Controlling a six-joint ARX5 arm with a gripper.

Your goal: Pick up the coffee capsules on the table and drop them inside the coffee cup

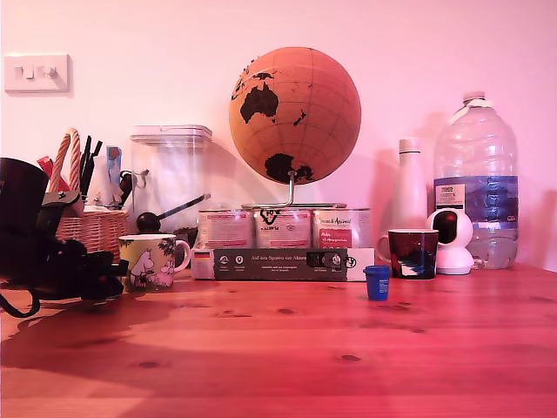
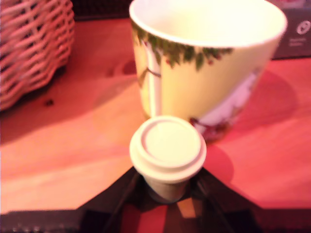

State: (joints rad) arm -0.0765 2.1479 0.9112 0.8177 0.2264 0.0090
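Observation:
A whitish-grey coffee capsule [image 2: 167, 145] sits between the black fingers of my gripper [image 2: 167, 188], which is shut on its tapered body, rim up. It is just in front of the coffee cup [image 2: 204, 73], a pale yellow-green mug with cartoon figures, low by its base. In the exterior view the dark arm and gripper [image 1: 111, 275] are at the left, right beside the cup [image 1: 150, 261], and they hide the whitish capsule. A blue capsule [image 1: 377, 283] stands alone on the wooden table toward the exterior view's right.
A wicker basket [image 1: 91, 228] of pens stands behind the arm. Behind the cup are a long dark box [image 1: 278, 263], three tins [image 1: 283, 228] and a globe [image 1: 294, 115]. A dark mug [image 1: 412, 252], a white camera [image 1: 454, 239] and a water bottle [image 1: 477, 183] stand at the right.

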